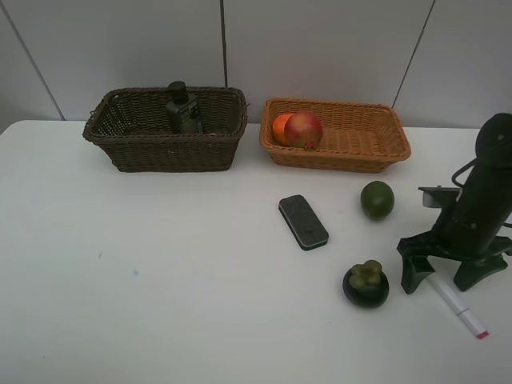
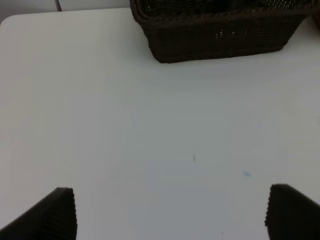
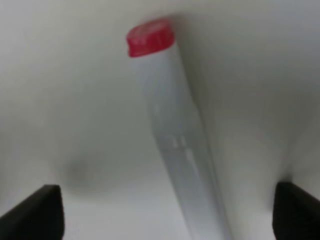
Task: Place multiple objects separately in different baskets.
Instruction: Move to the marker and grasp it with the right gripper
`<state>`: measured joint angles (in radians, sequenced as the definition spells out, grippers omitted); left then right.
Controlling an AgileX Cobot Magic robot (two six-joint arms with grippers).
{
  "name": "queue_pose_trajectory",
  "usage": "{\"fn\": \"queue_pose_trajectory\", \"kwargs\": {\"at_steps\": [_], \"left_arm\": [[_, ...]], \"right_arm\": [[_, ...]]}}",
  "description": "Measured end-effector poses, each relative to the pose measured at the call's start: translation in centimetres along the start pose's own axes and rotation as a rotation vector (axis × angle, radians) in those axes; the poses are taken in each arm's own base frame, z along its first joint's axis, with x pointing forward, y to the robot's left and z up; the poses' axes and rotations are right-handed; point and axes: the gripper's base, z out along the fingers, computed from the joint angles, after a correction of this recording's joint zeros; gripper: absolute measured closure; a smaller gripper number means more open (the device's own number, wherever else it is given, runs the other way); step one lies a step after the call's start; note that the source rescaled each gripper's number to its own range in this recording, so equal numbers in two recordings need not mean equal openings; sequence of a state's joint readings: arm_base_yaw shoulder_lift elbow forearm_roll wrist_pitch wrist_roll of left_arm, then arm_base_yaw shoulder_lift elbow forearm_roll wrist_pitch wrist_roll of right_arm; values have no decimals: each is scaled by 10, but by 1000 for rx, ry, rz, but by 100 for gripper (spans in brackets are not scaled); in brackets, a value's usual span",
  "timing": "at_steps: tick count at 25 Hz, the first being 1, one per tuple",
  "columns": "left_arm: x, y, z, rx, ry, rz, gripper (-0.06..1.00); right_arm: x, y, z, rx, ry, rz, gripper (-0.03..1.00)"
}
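Spread astride the white, red-capped plastic marker (image 1: 458,307), the right pincer (image 1: 442,277) should settle low and close squarely across its barrel.

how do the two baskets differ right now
The dark brown basket is deeper, with taller walls; the orange-tan basket is shallower. The dark brown basket holds a dark bottle; the orange-tan basket holds an orange and a red-yellow pomegranate. Both are rectangular, woven, and sit side by side on the white table.
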<state>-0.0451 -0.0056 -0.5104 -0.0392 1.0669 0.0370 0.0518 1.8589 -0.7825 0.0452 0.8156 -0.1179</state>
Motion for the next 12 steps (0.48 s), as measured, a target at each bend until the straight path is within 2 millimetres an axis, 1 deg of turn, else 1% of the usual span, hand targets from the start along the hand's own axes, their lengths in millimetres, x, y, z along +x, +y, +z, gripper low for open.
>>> {"fn": "queue_pose_trajectory", "kwargs": {"at_steps": [1,3,6,8,9,10,12], "left_arm": [[0,0,0,0,0,0,5],[0,0,0,0,0,0,5],[0,0,0,0,0,0,5],[0,0,0,0,0,0,5],[0,0,0,0,0,1,5],[0,0,0,0,0,1,5],[0,0,0,0,0,1,5]], "right_arm": [[0,-1,1,10,2,-10,17],[0,-3,1,32,7,-30,36],[0,-3,1,31,22,-30,71],[0,-3,2,30,28,-31,87],[0,-3,2,30,32,-30,93],[0,-3,2,29,32,-30,95],[0,-3,2,29,32,-30,97]]}}
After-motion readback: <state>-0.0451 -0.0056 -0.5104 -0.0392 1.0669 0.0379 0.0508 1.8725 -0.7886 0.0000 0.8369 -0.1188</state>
